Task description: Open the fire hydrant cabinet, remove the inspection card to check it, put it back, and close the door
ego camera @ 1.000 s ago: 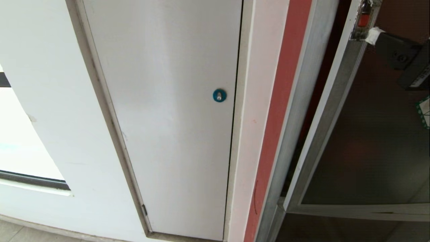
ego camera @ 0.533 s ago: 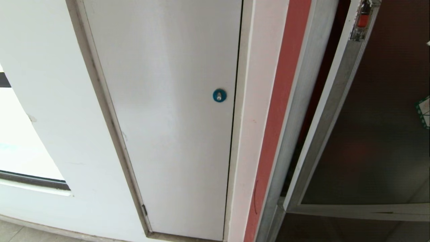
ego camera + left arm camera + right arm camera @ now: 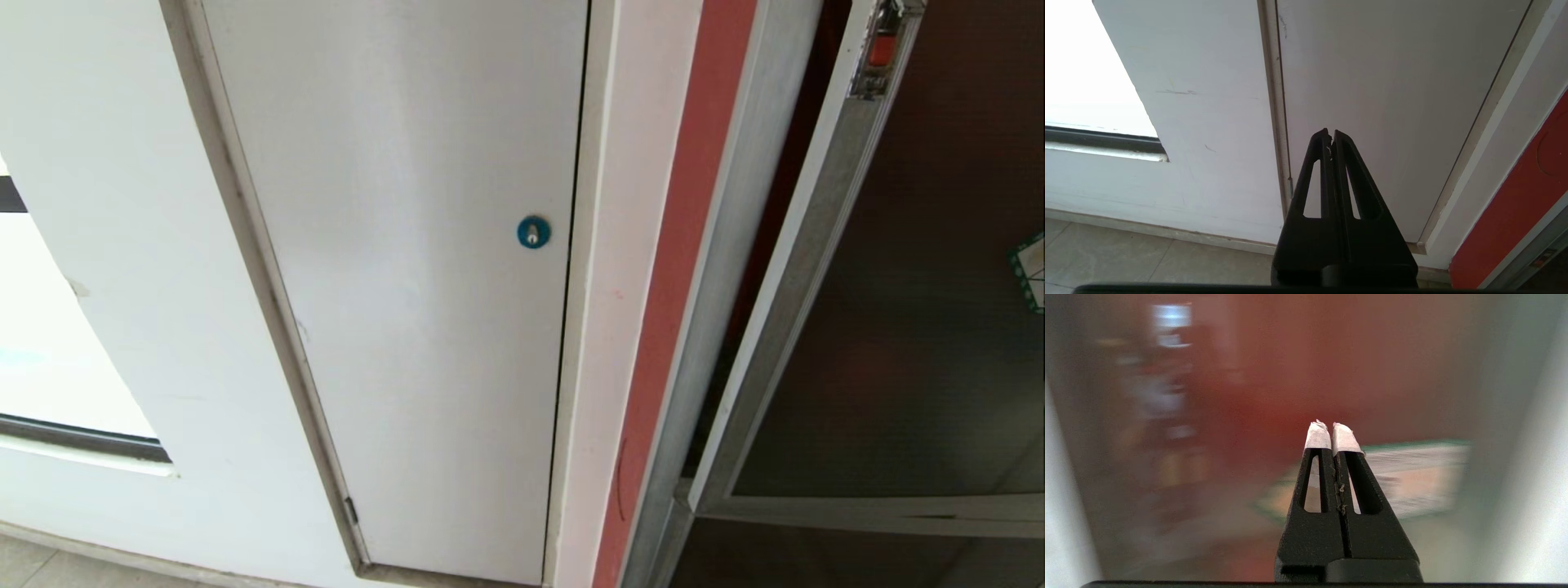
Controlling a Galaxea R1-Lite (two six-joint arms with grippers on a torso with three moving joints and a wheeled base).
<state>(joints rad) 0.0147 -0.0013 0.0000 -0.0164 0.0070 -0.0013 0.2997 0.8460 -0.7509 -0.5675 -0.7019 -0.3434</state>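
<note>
— Where's the door [image 3: 898, 327]?
— To my right, swung ajar off the silver-framed fire hydrant cabinet [image 3: 718, 269], beside the white panel [image 3: 408, 286] with its blue lock [image 3: 533, 232].
— Your end effectors?
— My right end effector [image 3: 1332, 430] is closed on nothing, facing the green-bordered sticker [image 3: 1412, 477]. My left end effector [image 3: 1330, 134] is closed too, empty, low by the panel

Daylight floods my head view from a blown-out window [image 3: 57, 359] at nine o'clock, leaving a pale sheen down the white panel [image 3: 408, 286]. The door [image 3: 914, 327] glass at three o'clock stays dim. My left wrist view is sharp; my right wrist view smears everything past my right gripper [image 3: 1332, 430] into motion blur.
</note>
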